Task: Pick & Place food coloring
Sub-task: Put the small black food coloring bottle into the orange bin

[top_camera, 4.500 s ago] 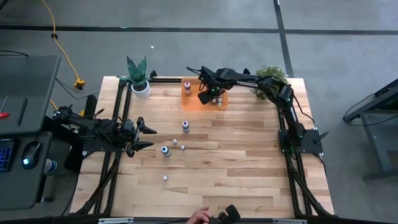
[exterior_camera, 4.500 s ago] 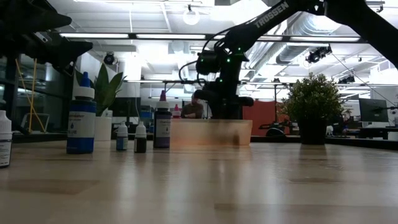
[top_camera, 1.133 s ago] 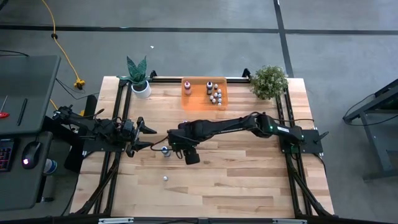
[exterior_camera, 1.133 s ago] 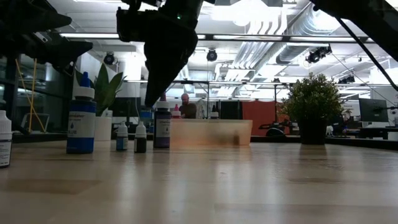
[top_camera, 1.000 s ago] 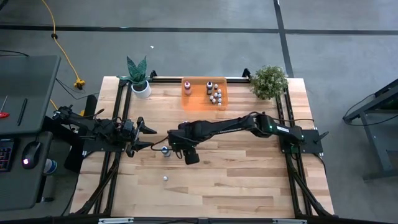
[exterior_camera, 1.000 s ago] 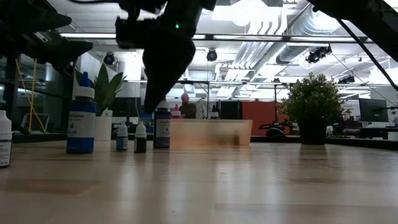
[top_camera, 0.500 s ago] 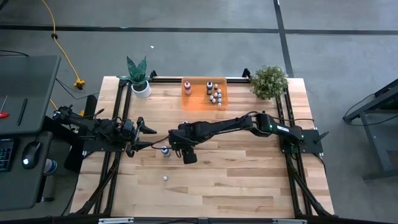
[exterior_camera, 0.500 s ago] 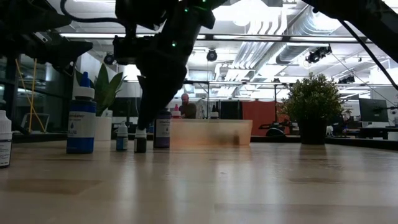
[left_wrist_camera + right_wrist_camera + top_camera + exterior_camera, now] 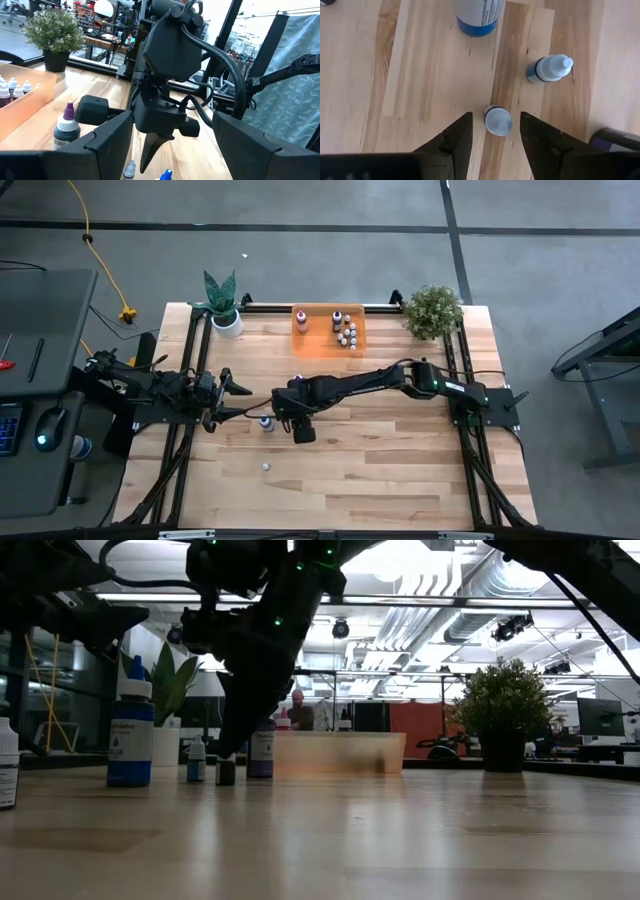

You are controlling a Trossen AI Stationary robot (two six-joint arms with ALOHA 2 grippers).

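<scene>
We see right end effector (image 9: pixel 492 134) spread, straddling small dark pale-capped food coloring bottle (image 9: pixel 498 120) upright at surface (image 9: pixel 400 450) centre | blue-bodied one at its 11 o'clock | left end effector (image 9: pixel 232 400) spread, idle

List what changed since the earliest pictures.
The right gripper left the orange bin, swung across the table and came down over a small bottle, fingers open either side, not yet gripping. The left gripper and the other bottles stayed put.
</scene>
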